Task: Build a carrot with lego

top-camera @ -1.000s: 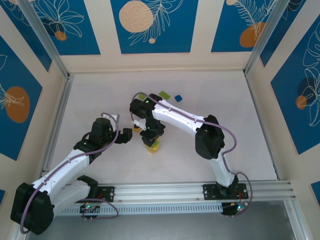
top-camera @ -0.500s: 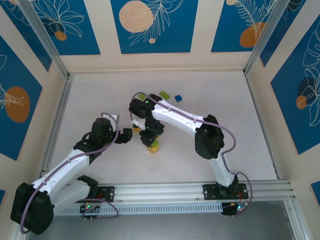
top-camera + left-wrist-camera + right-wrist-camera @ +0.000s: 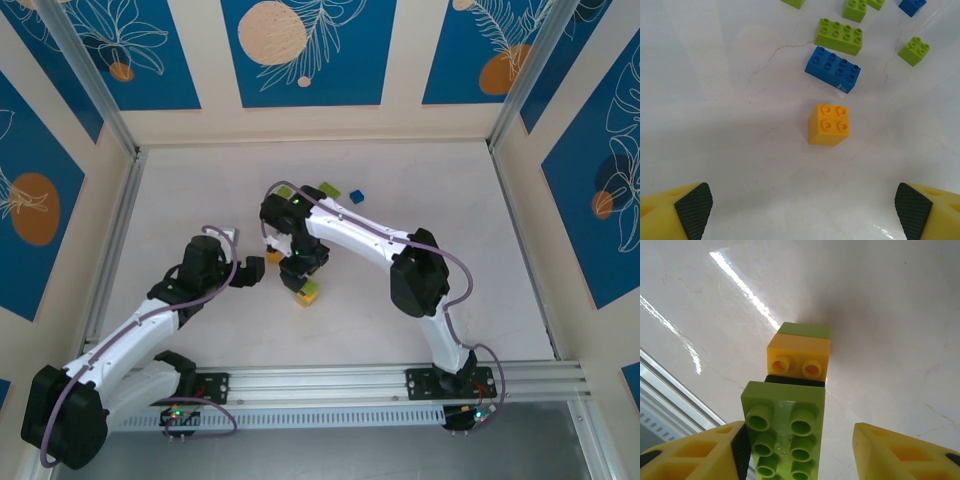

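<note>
Your white worktop (image 3: 715,100): one loose orange brick (image 3: 829,124), two blue bricks (image 3: 833,69) (image 3: 912,5), five green bricks (image 3: 839,36). Blue-panelled walls (image 3: 300,50). Left pincer (image 3: 802,207) and right pincer (image 3: 800,440) both spread.

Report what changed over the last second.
The right gripper eased slightly back off the brick stack, its jaws opening to let go of the lime green brick on top. The left gripper, open, the stack and the loose bricks stayed put.
</note>
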Controlling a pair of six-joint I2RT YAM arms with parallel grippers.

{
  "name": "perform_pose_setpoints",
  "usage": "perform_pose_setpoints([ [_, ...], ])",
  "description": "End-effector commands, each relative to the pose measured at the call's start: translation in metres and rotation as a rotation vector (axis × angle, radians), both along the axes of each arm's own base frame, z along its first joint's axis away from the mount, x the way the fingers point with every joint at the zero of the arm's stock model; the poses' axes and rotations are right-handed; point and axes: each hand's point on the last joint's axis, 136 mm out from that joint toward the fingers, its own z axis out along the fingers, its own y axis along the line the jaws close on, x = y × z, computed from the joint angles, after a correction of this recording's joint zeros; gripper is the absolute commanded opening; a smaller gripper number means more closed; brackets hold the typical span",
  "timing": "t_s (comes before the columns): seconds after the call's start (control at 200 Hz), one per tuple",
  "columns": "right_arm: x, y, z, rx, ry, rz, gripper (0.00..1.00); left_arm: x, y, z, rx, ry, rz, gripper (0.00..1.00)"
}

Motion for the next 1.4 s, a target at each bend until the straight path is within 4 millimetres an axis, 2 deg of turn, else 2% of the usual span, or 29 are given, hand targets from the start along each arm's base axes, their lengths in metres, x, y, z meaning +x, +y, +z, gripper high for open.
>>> perform_pose_setpoints([
  [0.0,0.004,-0.002,0.03,0.062,-0.051,-0.001,0.58,-0.004,-0.007,-0.004,0.007,0.002,-0.043,0.97],
  [0.255,0.01,-0.007,0.069,0.161,-0.114,-0.024,0.53,-0.003,-0.007,-0.004,0.008,0.0,-0.044,0.96],
  [0.37,0.004,-0.005,0.077,0.203,-0.103,-0.016,0.47,-0.003,-0.007,-0.004,0.008,0.0,-0.044,0.97],
  [0.415,0.003,-0.005,0.078,0.212,-0.102,-0.019,0.41,-0.004,-0.007,-0.004,0.008,0.001,-0.046,0.96],
  [0.545,0.0,-0.007,0.067,0.196,-0.059,-0.025,0.26,-0.003,-0.008,-0.004,0.007,-0.001,-0.045,0.97],
  [0.7,-0.001,-0.005,0.048,0.168,-0.01,-0.023,0.19,-0.004,-0.008,-0.004,0.007,0.0,-0.046,0.97],
  [0.99,0.001,-0.002,0.038,0.164,0.025,-0.028,0.16,-0.004,-0.007,-0.003,0.007,-0.001,-0.045,0.97],
  [1.395,-0.008,-0.008,0.018,0.126,0.07,-0.038,0.17,-0.004,-0.008,-0.005,0.01,0.003,-0.047,0.97],
])
